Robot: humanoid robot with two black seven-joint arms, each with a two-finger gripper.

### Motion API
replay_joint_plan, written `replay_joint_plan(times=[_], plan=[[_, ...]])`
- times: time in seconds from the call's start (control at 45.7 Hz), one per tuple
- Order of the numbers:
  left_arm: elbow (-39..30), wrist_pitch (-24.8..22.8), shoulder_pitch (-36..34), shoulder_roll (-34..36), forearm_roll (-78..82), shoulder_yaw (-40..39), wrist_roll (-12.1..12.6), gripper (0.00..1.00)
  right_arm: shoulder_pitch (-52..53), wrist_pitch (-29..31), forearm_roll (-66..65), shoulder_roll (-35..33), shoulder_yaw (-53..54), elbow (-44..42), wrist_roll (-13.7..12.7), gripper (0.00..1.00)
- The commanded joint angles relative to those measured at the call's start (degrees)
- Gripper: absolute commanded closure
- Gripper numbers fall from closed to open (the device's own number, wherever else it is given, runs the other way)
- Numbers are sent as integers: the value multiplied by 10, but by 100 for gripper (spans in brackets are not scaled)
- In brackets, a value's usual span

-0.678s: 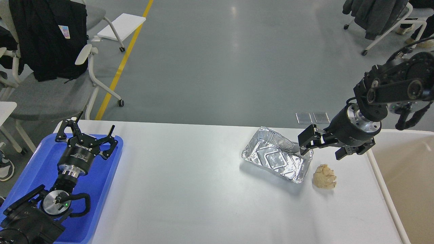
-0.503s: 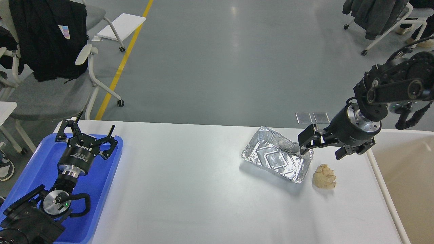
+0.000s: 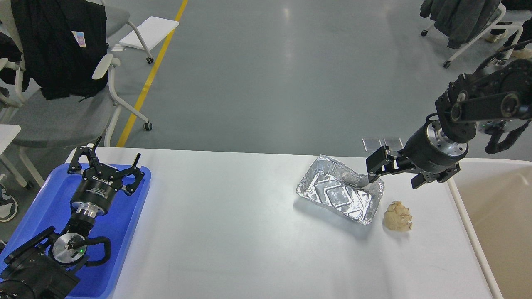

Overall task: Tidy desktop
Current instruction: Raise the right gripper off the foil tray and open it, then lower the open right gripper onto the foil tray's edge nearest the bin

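Observation:
The white desktop holds an empty, crumpled foil tray at the right and a beige crumpled paper wad just right of it. My right gripper hovers over the foil tray's far right corner, behind the wad, fingers spread and empty. My left gripper is open and empty above the blue plastic tray at the desktop's left end.
A white-rimmed beige bin stands against the desktop's right edge. Office chairs with dark jackets stand on the grey floor at the far left and far right. A yellow floor line runs behind the table.

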Motion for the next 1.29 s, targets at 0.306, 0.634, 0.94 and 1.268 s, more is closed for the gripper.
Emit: replay_joint_plan(times=[0.306, 0.634, 0.94, 1.268], plan=[[0, 0, 0, 0, 0, 0, 0, 1, -58, -6, 0, -2, 18, -76, 2, 0], [0, 0, 0, 0, 0, 0, 0, 1, -76, -14, 135, 0, 37, -83, 0, 0], [0, 0, 0, 0, 0, 0, 0, 1, -123, -118, 222, 2, 30, -86, 0, 0], [0, 0, 0, 0, 0, 0, 0, 1, -240, -250, 223, 3, 37, -107, 1, 0]])
